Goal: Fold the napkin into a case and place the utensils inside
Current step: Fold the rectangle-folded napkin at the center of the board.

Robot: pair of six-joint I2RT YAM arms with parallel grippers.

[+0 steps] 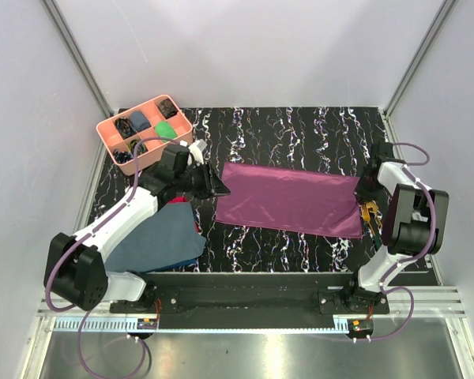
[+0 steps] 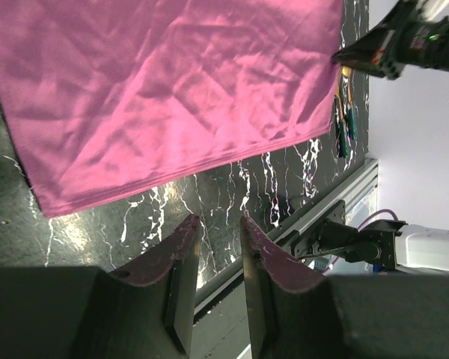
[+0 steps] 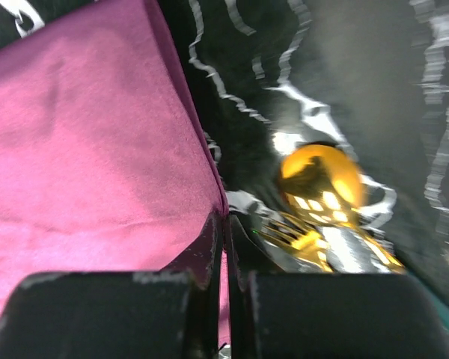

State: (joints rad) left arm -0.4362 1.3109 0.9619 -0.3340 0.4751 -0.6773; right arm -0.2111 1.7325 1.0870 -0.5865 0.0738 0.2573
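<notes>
The fingers (image 3: pixel 203 254) of the right gripper (image 3: pixel 224 222) are pinched shut on the right edge of the napkin (image 1: pixel 291 199), spread flat on the table (image 1: pixel 300 130), so pulling could peel off one layer or sweep the utensils (image 3: pixel 318 198) just beside, while the left gripper (image 2: pixel 218 221) hovers part-open, empty.

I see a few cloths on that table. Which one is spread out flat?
The plum-purple napkin in the middle. The slate-blue cloth lies folded, partly hidden by the left arm, with a red scrap at its edge.
</notes>
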